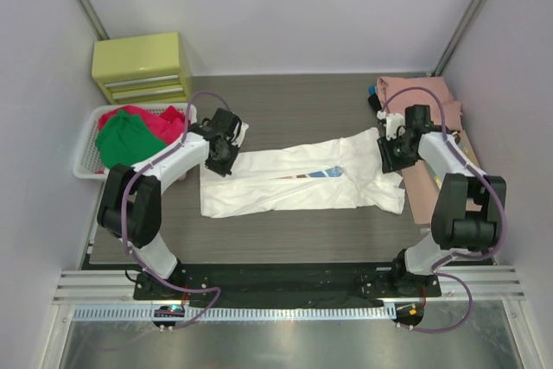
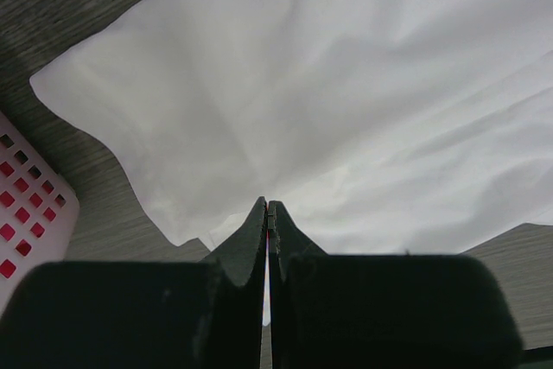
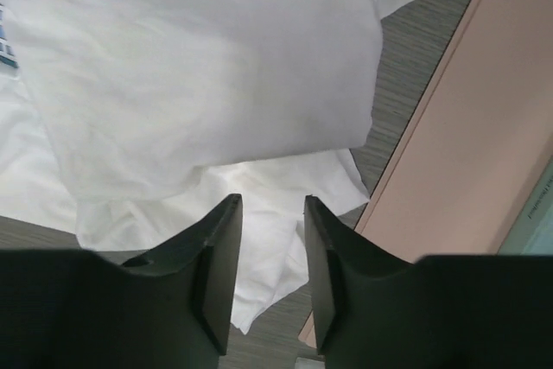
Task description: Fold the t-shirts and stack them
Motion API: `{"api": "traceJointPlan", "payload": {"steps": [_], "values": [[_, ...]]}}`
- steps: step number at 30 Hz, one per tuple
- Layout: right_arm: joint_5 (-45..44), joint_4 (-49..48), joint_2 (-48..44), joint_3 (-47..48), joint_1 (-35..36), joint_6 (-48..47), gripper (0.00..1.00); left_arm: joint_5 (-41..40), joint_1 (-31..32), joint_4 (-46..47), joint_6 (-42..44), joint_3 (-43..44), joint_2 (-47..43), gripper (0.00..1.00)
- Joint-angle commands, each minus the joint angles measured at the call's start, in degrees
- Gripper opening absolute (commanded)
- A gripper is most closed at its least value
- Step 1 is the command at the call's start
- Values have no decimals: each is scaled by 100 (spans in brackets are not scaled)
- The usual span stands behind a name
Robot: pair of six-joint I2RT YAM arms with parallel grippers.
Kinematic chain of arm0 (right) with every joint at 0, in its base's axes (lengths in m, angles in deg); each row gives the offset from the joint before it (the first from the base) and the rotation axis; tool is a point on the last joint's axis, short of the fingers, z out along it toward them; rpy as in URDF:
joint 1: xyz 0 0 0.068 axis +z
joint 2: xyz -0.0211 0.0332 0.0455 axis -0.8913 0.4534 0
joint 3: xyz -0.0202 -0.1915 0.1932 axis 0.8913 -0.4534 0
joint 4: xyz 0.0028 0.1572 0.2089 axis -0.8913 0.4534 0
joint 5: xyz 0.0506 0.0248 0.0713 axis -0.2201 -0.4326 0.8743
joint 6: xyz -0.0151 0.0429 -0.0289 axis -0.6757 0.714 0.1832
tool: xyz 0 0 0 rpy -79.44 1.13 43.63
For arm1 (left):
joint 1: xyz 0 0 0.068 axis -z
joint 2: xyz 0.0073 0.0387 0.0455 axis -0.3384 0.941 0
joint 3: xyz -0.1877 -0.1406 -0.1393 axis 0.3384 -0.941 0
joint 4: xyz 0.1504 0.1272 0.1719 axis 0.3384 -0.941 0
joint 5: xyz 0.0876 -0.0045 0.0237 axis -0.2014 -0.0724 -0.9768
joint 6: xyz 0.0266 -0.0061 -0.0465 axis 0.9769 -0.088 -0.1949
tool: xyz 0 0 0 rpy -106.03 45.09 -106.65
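Folding the white short-sleeved cloth t-shirt [image 1: 294,181] is the step in hand. It lies stretched crosswise on the dark wood-grain surface [image 1: 285,239], already doubled lengthwise into a long band. The left hand [image 2: 267,209] is fully closed and hovers empty above the shirt's left part. The right hand [image 3: 272,205] stands partway open, its fingers either side of the rumpled sleeve end and not yet gripping. The next move calls for securing that end, then carrying one end over the other. Farther back, a crumpled green t-shirt [image 1: 125,140] and a crumpled red t-shirt [image 1: 168,123] wait in the white slotted plastic basket [image 1: 85,160].
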Motion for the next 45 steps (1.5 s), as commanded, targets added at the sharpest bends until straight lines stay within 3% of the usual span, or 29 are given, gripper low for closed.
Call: {"api": "traceJointPlan", "payload": {"steps": [1,4,7,19,21,23,25,28,33,45], "values": [[279,227,-859,156,22,-33,36,82,-10,8,99,145,-60,0],[305,228,-808,183,22,-16,34,117,-10,-45,64,250,71,0],[323,167,-491,200,23,-24,41,135,-10,-80,55,294,63,0],[314,-361,590,358,22,169,50,91,-10,-63,90,180,-95,0],[323,-370,625,350,22,187,42,91,-10,-63,90,189,-86,0],[270,-405,573,306,22,204,24,91,-10,-63,90,198,-78,0],[235,-432,529,253,22,187,13,109,-10,-54,90,180,-78,0],[235,-405,459,209,22,152,13,109,-10,-54,90,180,-60,0],[165,-195,222,174,22,46,1,118,-10,-54,108,154,-69,0],[305,570,-666,253,22,-165,1,205,-10,-106,81,294,116,0]]}}
